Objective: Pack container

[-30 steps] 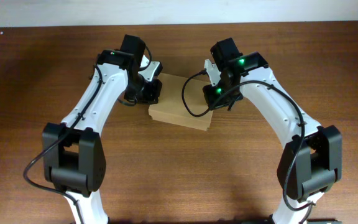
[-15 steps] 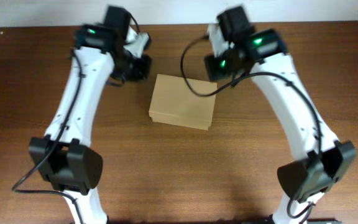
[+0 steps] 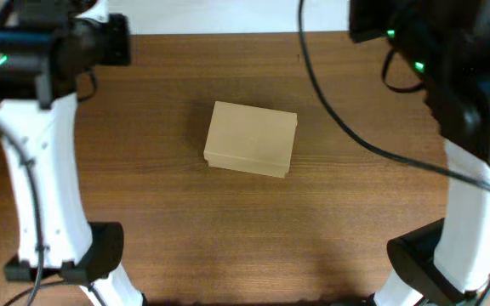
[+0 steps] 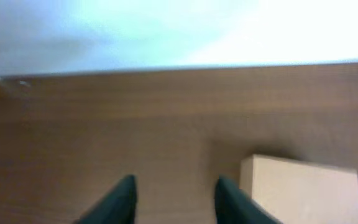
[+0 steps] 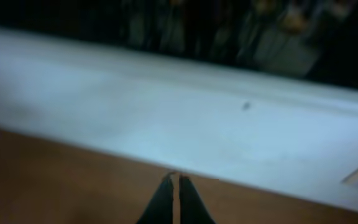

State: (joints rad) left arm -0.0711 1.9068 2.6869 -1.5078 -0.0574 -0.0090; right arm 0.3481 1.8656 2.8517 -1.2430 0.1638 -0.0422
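The container (image 3: pixel 251 138) is a tan cardboard box lying closed in the middle of the wooden table, its flap lid down. Its corner also shows at the lower right of the left wrist view (image 4: pixel 300 190). My left gripper (image 4: pixel 174 196) is open and empty, raised well above the table to the left of the box. My right gripper (image 5: pixel 174 190) is shut with nothing between its fingers, raised high and pointing at the table's far edge. In the overhead view both arms are lifted close to the camera at the upper corners, fingers hidden.
The wooden table (image 3: pixel 143 212) ends at a white wall or floor strip along the far edge (image 3: pixel 228 15). Black cables (image 3: pixel 347 119) hang from the right arm above the table's right side.
Both arms have let go of the box's sides and risen up and outward toward the camera. The box stays closed in the same place.
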